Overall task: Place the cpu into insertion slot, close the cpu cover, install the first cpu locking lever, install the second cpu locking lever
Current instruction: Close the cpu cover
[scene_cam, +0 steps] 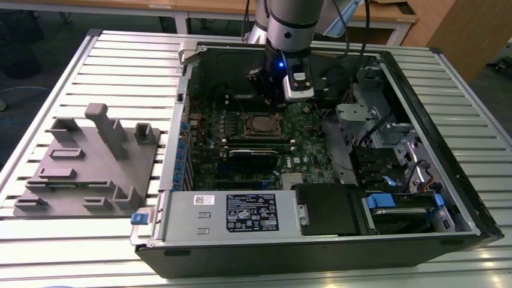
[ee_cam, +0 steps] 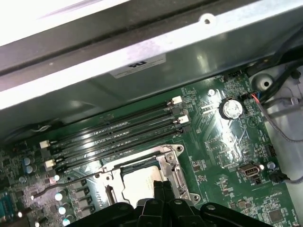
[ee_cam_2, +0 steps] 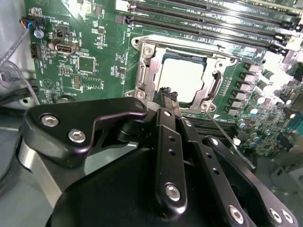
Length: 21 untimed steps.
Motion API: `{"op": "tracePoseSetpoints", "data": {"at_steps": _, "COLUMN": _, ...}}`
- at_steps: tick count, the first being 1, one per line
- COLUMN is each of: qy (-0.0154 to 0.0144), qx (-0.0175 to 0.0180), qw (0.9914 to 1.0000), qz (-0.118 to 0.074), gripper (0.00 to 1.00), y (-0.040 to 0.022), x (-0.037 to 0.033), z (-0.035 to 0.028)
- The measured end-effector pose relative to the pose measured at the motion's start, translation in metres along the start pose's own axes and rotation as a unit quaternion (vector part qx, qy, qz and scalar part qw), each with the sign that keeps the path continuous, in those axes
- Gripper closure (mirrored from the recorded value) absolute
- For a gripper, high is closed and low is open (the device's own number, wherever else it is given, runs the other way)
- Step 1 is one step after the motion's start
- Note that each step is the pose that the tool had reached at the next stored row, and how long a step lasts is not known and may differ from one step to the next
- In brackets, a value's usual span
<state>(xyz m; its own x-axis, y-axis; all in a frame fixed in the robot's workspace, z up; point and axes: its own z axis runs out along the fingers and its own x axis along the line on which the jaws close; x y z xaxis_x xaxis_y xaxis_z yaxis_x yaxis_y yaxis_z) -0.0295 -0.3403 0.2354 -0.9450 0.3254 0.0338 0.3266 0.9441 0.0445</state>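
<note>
The cpu lies flat in the insertion slot on the green motherboard, its pale metal top showing through the cut-out. The cpu cover lies down over it as a silvery frame. In the first wrist view the cpu and the cpu cover sit just past the fingertips. My gripper hovers just above the socket's near edge, fingers shut together with nothing between them. In the exterior view the gripper hangs over the board slightly behind the socket. A thin wire locking lever slants away from one socket corner.
The open computer case lies on a slatted table. Black memory slots run beside the socket, with a round battery further off. A grey fixture block stands at the exterior view's left. Cables and drive bays fill the right.
</note>
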Motion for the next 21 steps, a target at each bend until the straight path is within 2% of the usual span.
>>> {"op": "tracePoseSetpoints", "data": {"at_steps": 4, "qy": 0.0006, "qx": 0.0005, "qw": 0.9999, "qz": -0.014, "gripper": 0.89, "y": 0.0, "x": 0.0, "z": 0.0}}
{"op": "tracePoseSetpoints", "data": {"at_steps": 14, "qy": 0.0008, "qx": 0.0006, "qw": 0.99985, "qz": -0.017, "gripper": 0.89, "y": 0.0, "x": 0.0, "z": 0.0}}
{"op": "tracePoseSetpoints", "data": {"at_steps": 18, "qy": 0.0016, "qx": 0.0005, "qw": 0.99947, "qz": -0.033, "gripper": 0.89, "y": 0.0, "x": 0.0, "z": 0.0}}
{"op": "tracePoseSetpoints", "data": {"at_steps": 21, "qy": 0.0024, "qx": 0.001, "qw": 0.99878, "qz": -0.049, "gripper": 0.89, "y": 0.0, "x": 0.0, "z": 0.0001}}
